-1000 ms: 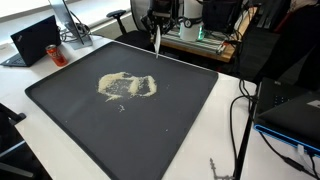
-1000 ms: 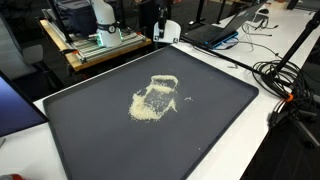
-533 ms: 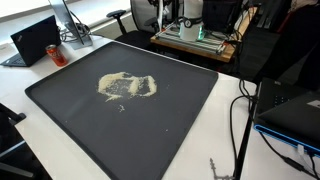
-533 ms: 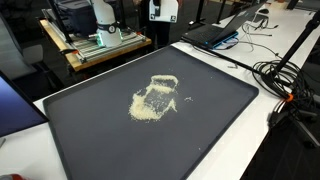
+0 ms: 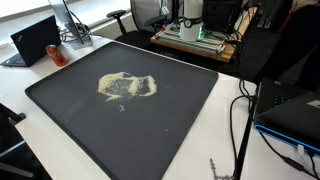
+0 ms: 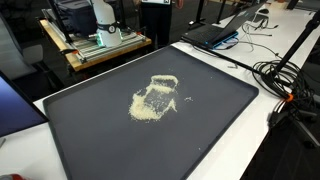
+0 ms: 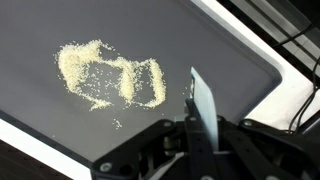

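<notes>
A wide black tray (image 5: 190, 120) (image 6: 222, 110) (image 7: 235, 55) covers the white table. A patch of pale yellow grains (image 5: 127, 86) (image 6: 155, 98) (image 7: 105, 78) is spread on it, with a few stray grains beside it. In the wrist view my gripper (image 7: 203, 128) comes in from the bottom edge, shut on a thin pale flat blade (image 7: 204, 100) that sticks out past the fingers. The blade hangs high above the tray, to the right of the grains and clear of them. The gripper does not show in either exterior view.
An open laptop (image 5: 35, 40) sits at one corner of the table, another laptop (image 6: 215, 32) by the tray's far edge. Black cables (image 6: 285, 75) (image 5: 245, 110) trail along the white table. A wooden bench with equipment (image 5: 195, 38) (image 6: 100, 42) stands behind the tray.
A second ago the gripper hung over the tray's far edge with the blade pointing down. It has since risen out of both exterior views. The grains have not moved.
</notes>
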